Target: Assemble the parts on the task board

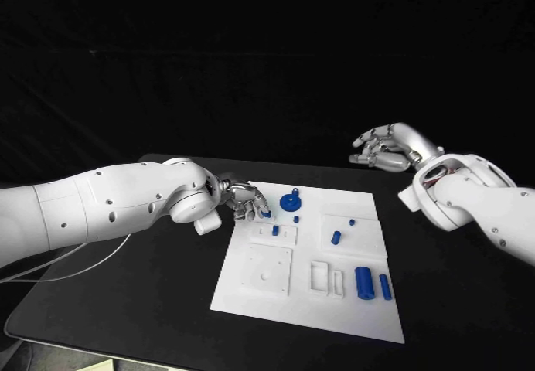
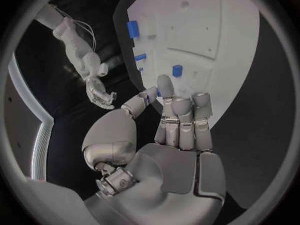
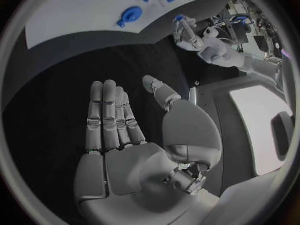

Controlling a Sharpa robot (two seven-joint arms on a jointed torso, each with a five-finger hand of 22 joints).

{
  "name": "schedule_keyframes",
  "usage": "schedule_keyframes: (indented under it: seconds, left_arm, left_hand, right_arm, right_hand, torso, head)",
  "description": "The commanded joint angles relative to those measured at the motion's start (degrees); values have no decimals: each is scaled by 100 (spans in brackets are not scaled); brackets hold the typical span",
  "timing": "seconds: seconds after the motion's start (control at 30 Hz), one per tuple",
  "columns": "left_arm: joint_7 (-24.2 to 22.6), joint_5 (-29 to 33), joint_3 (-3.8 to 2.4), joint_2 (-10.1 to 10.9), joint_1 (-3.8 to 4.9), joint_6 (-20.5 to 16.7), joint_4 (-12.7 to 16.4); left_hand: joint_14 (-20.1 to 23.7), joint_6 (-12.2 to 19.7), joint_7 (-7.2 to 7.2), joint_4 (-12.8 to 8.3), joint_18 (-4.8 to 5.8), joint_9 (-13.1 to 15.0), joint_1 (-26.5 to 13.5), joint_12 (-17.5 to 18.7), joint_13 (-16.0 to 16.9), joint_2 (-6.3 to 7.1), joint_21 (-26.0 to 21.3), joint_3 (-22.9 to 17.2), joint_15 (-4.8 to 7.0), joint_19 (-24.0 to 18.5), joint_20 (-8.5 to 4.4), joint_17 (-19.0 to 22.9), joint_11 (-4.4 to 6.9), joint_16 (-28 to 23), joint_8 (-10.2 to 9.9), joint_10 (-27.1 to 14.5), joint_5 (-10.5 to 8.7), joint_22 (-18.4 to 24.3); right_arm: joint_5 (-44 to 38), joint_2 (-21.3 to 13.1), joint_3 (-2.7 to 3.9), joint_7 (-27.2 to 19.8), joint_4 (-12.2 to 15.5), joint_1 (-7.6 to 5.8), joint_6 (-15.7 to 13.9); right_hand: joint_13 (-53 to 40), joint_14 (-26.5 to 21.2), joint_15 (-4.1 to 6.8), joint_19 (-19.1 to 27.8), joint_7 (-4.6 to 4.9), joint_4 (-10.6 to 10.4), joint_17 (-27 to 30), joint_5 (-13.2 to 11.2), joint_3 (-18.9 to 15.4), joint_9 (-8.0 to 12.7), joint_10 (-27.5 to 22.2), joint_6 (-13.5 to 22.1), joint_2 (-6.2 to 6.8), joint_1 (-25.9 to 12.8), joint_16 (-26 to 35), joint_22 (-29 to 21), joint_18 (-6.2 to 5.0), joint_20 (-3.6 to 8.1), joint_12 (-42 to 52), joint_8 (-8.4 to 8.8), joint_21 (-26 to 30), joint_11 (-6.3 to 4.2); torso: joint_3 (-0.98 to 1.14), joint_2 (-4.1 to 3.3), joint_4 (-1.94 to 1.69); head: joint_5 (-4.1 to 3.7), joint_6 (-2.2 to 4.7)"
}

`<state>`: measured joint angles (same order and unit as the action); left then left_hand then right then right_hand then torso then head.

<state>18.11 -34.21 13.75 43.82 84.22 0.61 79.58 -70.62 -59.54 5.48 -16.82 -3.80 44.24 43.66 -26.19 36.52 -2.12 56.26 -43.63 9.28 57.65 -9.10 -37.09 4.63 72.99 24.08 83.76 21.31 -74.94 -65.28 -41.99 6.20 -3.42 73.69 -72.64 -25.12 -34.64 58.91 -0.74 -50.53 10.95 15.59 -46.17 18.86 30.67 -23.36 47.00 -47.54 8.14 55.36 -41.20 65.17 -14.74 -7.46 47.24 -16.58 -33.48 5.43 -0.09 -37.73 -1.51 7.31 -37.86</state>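
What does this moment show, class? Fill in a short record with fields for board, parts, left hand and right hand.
board: white task board on the black table
parts: blue pieces on the board, among them a round disc and a cylinder
left hand: at the board's far left corner, pinching a small blue part
right hand: off the board, holding nothing

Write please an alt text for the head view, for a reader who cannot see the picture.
The robot's left hand holds a small blue part over the far left corner of the white task board on a black table. More blue parts, among them a round one, lie on the board. The right hand hovers open beyond the board's far right corner.
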Motion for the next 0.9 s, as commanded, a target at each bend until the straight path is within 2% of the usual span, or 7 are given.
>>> schedule_keyframes:
  seconds: [0.03,0.23,0.37,0.4,0.5,0.7,0.9]
  left_arm:
    - [483,-1156,-10,-84,46,591,-24]
    - [722,-1842,-12,-248,67,856,-145]
    - [760,-2136,-12,-333,66,798,-204]
    - [820,-2328,-12,-376,64,746,-212]
    - [830,-2489,-10,-426,60,786,-207]
    - [770,-2309,-9,-479,20,753,-285]
    - [714,-2298,-9,-495,-57,682,-333]
  left_hand:
    - [-205,-658,-464,17,75,80,-33,-117,56,-28,49,-28,190,73,-612,-19,54,97,20,84,150,-63]
    - [-215,-718,-495,13,66,214,-41,-281,136,-8,107,-44,225,105,-637,-38,87,217,5,61,282,-92]
    - [-238,-757,-511,18,64,267,-65,-350,167,-30,135,-34,239,130,-644,-46,102,270,12,71,302,-98]
    - [-260,-791,-528,21,58,320,-90,-420,198,-41,162,-25,256,156,-653,-55,120,324,21,78,310,-102]
    - [-286,-828,-553,21,36,423,-96,-538,248,-34,223,-35,283,216,-676,-58,147,403,28,69,353,-109]
    - [-298,-848,-573,20,4,592,-106,-698,303,-32,296,-55,309,265,-687,-32,169,489,19,25,426,-107]
    - [-299,-856,-578,34,-7,671,-124,-764,314,-27,318,-46,315,280,-685,-8,175,518,1,2,355,-100]
  right_arm:
    - [787,17,58,-187,-303,-52,54]
    - [1610,116,78,-296,-948,-163,275]
    - [1901,179,78,-434,-1152,-178,422]
    - [2039,207,78,-552,-1224,-183,536]
    - [2195,260,77,-808,-1328,-186,813]
    - [2124,305,77,-878,-1359,-186,815]
    - [2123,301,77,-860,-1361,-186,795]
  right_hand:
    - [115,-8,-60,43,24,13,21,18,14,-2,-18,3,-23,7,51,-14,28,-20,-34,-23,48,48]
    - [991,-283,-305,493,13,72,417,270,36,-9,41,-7,-112,-66,627,-198,62,-188,-754,-85,435,181]
    - [1117,-322,-323,542,7,67,483,297,37,-11,58,-13,-121,-79,722,-227,68,-210,-884,-95,484,190]
    - [1906,-504,-588,1001,20,145,964,346,32,-34,359,47,-98,-5,1404,-448,150,-350,-1810,-123,874,297]
    - [2332,-549,-631,1149,25,80,1236,380,54,-31,624,42,-205,22,1773,-582,135,-435,-2265,-148,1058,294]
    - [2778,-525,-671,1206,39,92,1548,371,14,-4,904,86,-263,176,2085,-898,47,-578,-2792,-153,1379,319]
    - [2863,-509,-683,1210,50,89,1605,370,-13,9,961,96,-266,186,2129,-950,21,-609,-2893,-149,1429,327]
  torso:
    - [1,-6,-10]
    - [-5,-7,0]
    - [-5,-11,-1]
    - [-7,-11,-1]
    - [-14,-8,-9]
    - [-17,-9,-14]
    - [-18,-5,-15]
  head:
    - [3,-7]
    - [10,-35]
    - [20,-52]
    - [20,-52]
    - [14,-68]
    - [13,-72]
    - [11,-78]
